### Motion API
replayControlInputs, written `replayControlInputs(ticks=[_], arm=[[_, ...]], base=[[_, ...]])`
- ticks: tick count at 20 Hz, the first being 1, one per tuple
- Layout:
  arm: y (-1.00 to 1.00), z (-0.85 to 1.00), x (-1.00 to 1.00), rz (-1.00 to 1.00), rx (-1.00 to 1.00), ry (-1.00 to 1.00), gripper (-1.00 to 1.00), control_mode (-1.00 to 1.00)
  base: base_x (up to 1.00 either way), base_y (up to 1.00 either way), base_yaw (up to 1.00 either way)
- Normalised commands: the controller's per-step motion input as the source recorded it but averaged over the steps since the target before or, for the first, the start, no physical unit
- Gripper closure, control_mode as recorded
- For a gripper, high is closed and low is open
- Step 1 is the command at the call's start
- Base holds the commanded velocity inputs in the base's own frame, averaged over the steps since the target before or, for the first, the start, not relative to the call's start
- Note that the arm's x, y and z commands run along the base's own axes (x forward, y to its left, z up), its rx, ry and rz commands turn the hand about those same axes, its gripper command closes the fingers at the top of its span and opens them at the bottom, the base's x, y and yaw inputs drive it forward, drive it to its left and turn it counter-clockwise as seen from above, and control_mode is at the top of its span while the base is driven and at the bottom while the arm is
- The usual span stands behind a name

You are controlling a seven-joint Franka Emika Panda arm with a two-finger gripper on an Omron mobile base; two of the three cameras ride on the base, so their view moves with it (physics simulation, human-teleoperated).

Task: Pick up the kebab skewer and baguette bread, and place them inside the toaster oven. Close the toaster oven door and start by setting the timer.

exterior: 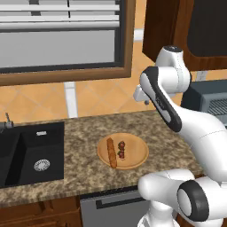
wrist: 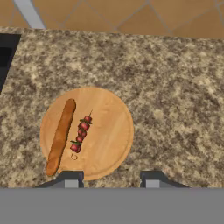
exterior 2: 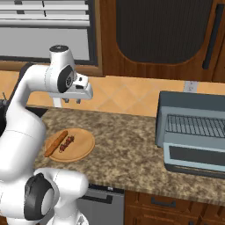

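The gripper (exterior 2: 72, 100) hangs high above the granite counter (exterior 2: 127, 154) with nothing between its fingertips (wrist: 71, 180); the two tips stand apart, though whether that counts as open or closed I cannot tell. Below it sits a round wooden plate (wrist: 109, 135). On it lies the baguette bread (wrist: 61, 135), a slim orange-brown loaf with rounded ends, and just beside it the kebab skewer (wrist: 80, 134), a thin short stick with small dark red chunks. Well to the right stands the toaster oven (exterior 2: 193, 127), grey-blue, wire rack showing, its toaster oven door (exterior 2: 195, 160) dropped open.
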Motion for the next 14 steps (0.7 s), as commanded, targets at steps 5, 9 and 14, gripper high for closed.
replayControlInputs(ticks=[5, 9, 14], arm=[[0.00, 0.00, 0.00, 0.00, 0.00, 0.00, -1.00, 1.00], [0.00, 0.00, 0.00, 0.00, 0.00, 0.00, -1.00, 1.00], [0.00, 0.00, 0.00, 0.00, 0.00, 0.00, -1.00, 1.00]], base=[[-0.02, 0.00, 0.00], [-0.59, -0.74, -0.03], [-0.07, -0.79, -0.09]])
